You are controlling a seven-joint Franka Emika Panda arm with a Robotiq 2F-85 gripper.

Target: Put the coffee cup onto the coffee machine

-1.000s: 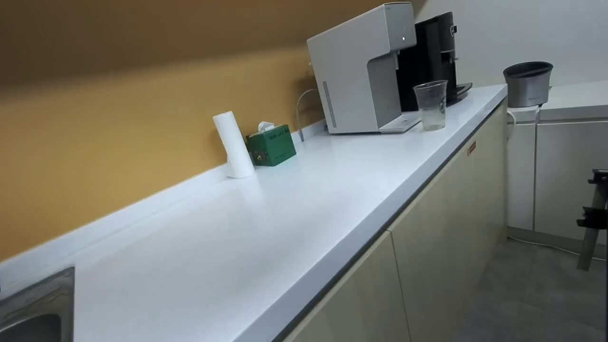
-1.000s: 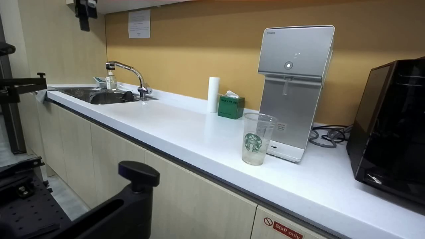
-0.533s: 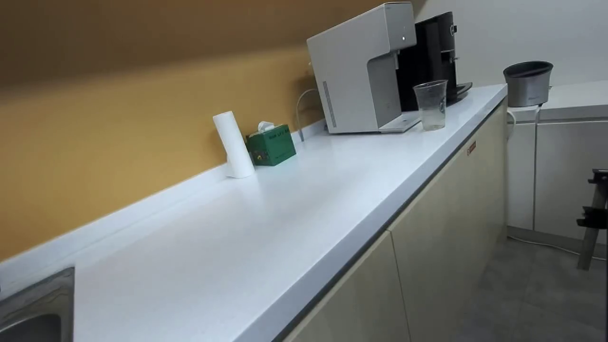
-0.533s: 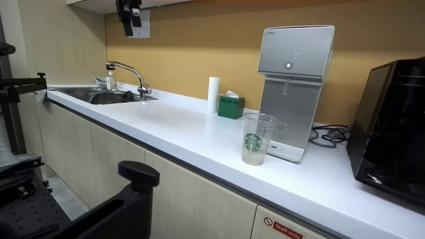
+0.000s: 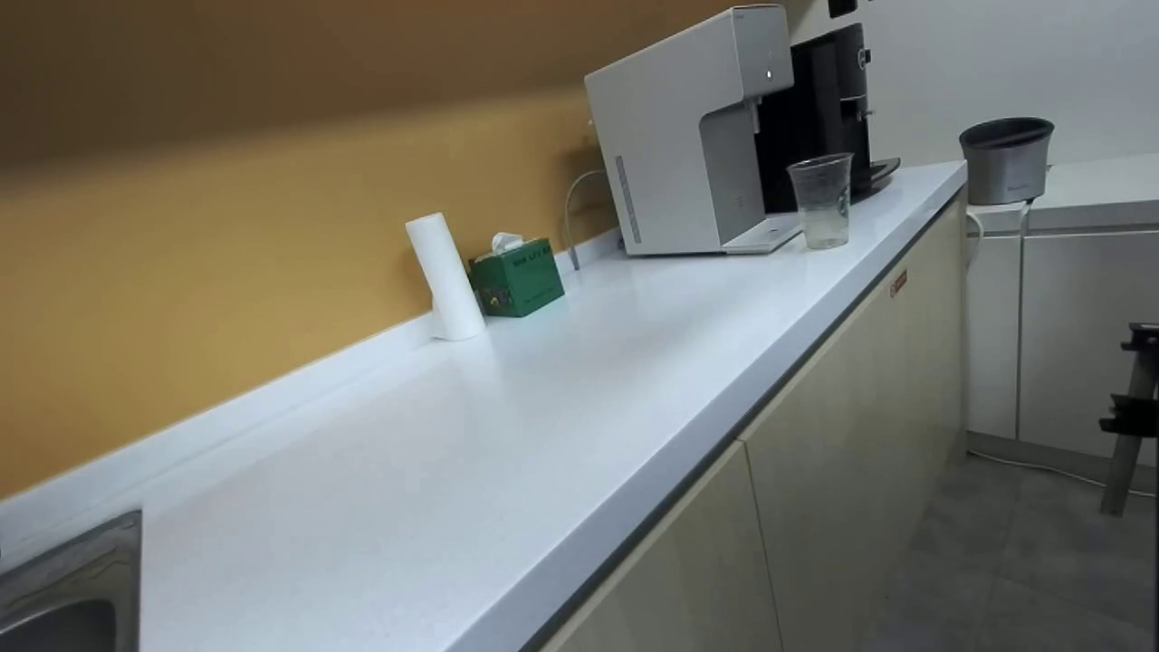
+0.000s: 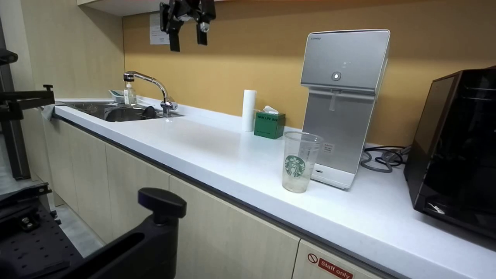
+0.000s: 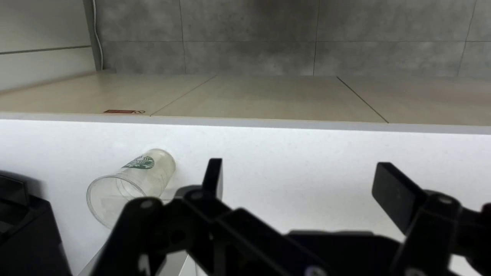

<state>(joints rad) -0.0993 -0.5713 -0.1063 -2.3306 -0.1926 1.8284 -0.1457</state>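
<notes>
Carried farther into an exterior view over the past second, a Robotiq gripper [image 6: 188, 45] hangs at the top edge, above the white countertop [image 6: 213, 151]. Below it and off to one side, well apart, a clear plastic Starbucks cup [image 6: 298, 162] stands upright just in front of a silver-fronted water dispenser [image 6: 337, 128]; past the dispenser, farther still from the gripper, sits the black coffee machine [image 6: 461, 147]. Both fingers [image 6: 174, 42] point down, spread wide, the gripper's upper part cropped by the frame. Only the wrist view shows the cup from above, outside the span of the fingers. Only an exterior view catches a grey bucket-shaped container [image 5: 1007, 172] and, newly at the frame's top, a dark piece [image 5: 842, 7] too cropped to identify.
</notes>
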